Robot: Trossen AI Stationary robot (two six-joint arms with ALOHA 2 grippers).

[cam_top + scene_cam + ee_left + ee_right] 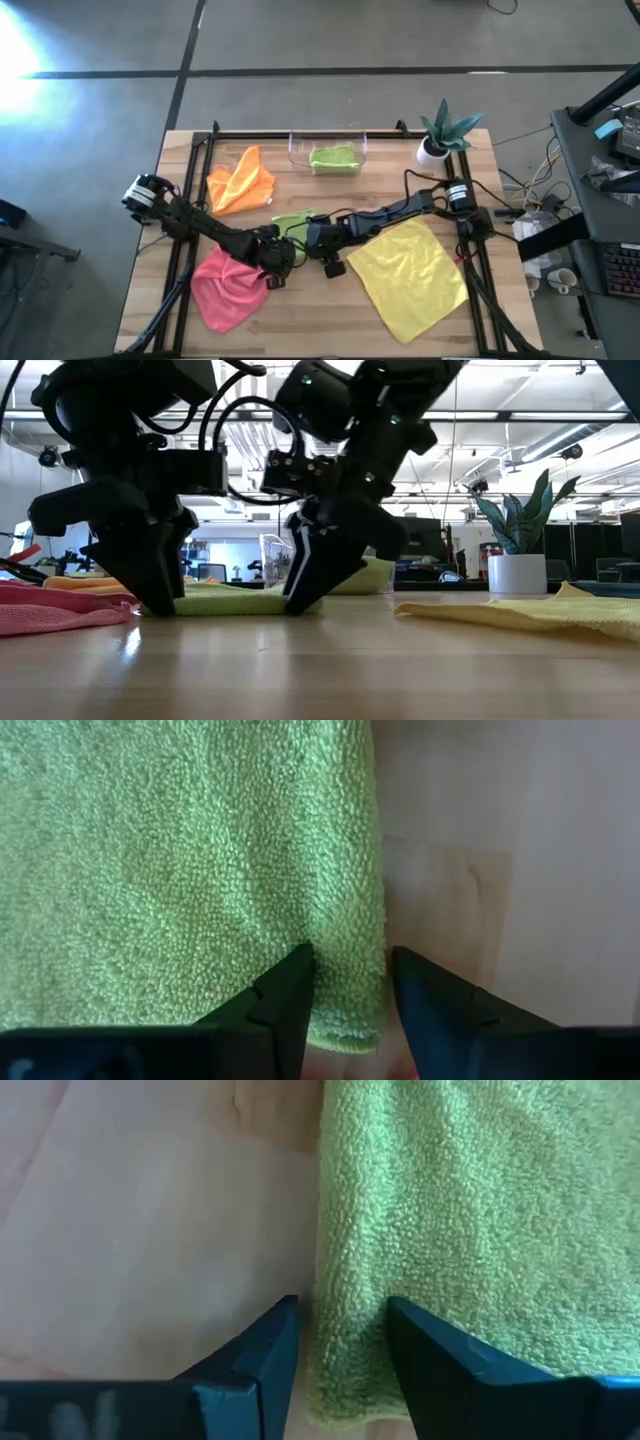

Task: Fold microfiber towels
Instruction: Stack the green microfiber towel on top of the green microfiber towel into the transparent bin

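A lime green towel (pixel 293 222) lies flat on the wooden table (pixel 300 320) at mid-table. My left gripper (pixel 350 960) and my right gripper (pixel 340 1310) both point steeply down at its near edge, one at each near corner. Both are open, each straddling a side edge of the towel. In the low view the left gripper (pixel 160 595) and the right gripper (pixel 310 595) stand with their tips down at the towel (pixel 235 600). A pink towel (pixel 228 285), an orange towel (pixel 240 180) and a yellow towel (pixel 410 275) lie around them. My left gripper has one fingertip (pixel 295 970) on top of the towel beside its side edge (pixel 365 950), near a corner, where the pile creases. The other fingertip (pixel 415 975) stands over bare wood past the edge. The fingers come from above, slanting down. My right gripper has one fingertip (pixel 400 1320) on the towel's top just inside its side edge (pixel 330 1280), near a corner. The other fingertip (pixel 280 1325) is over bare wood beside the edge. The fingers slant down from above, and the towel lies flat.
A clear bin (pixel 328 150) with a second lime green towel (pixel 334 158) stands at the far edge. A potted plant (pixel 440 135) is at the far right. Black frame rails (pixel 190 190) run along the table's sides. Bare wood shows near the front edge.
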